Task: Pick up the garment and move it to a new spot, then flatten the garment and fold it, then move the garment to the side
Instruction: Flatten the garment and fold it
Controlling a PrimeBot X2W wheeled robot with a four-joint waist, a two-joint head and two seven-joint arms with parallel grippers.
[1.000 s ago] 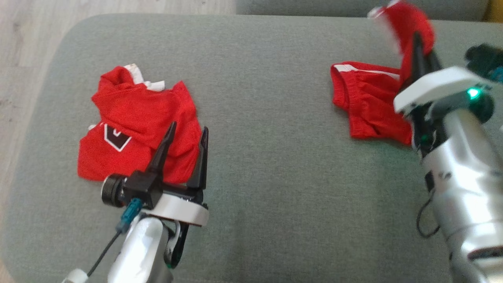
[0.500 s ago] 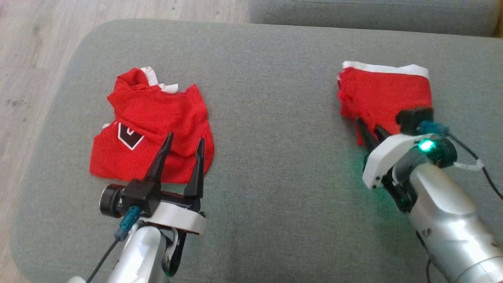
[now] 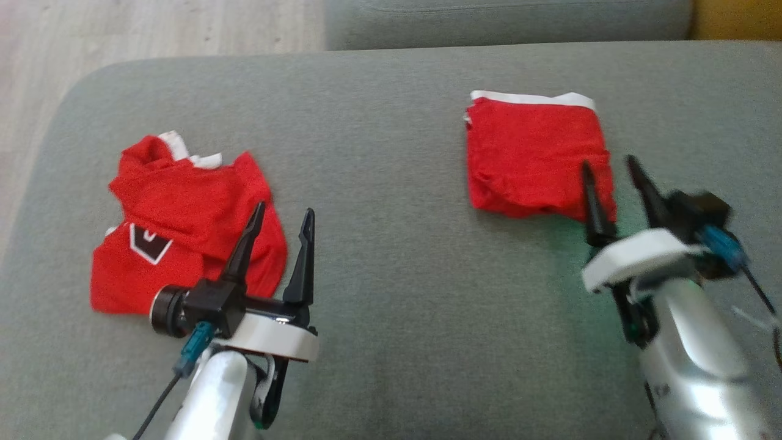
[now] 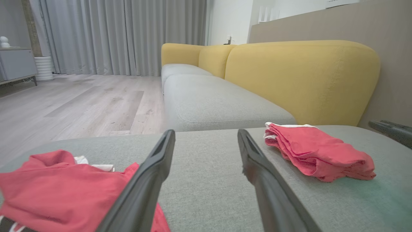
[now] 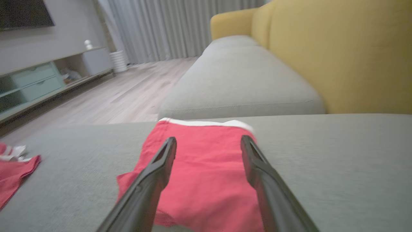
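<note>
The garment [image 3: 534, 156], red with a white band at its far edge, lies folded into a rough square on the grey sofa seat [image 3: 391, 256]; it also shows as the garment [image 4: 318, 151] and the garment [image 5: 206, 170]. My right gripper [image 3: 608, 162] stands open just at its near right corner, holding nothing; in the right wrist view the right gripper [image 5: 207, 140] hovers over the cloth. My left gripper [image 3: 286, 212] is open and empty, over the right edge of a crumpled red jersey [image 3: 177, 220]; the left gripper [image 4: 206, 132] points along the seat.
The crumpled red jersey [image 4: 64, 187] with a dark and white emblem lies at the left of the seat. A second grey cushion [image 4: 219, 103] and a yellow backrest [image 4: 302, 77] lie beyond. Wooden floor [image 3: 153, 27] borders the seat's far left edge.
My right gripper let go of the garment and opened, drawing back toward me. The raised red flap has come down, leaving the garment folded flat. The head camera has shifted.
</note>
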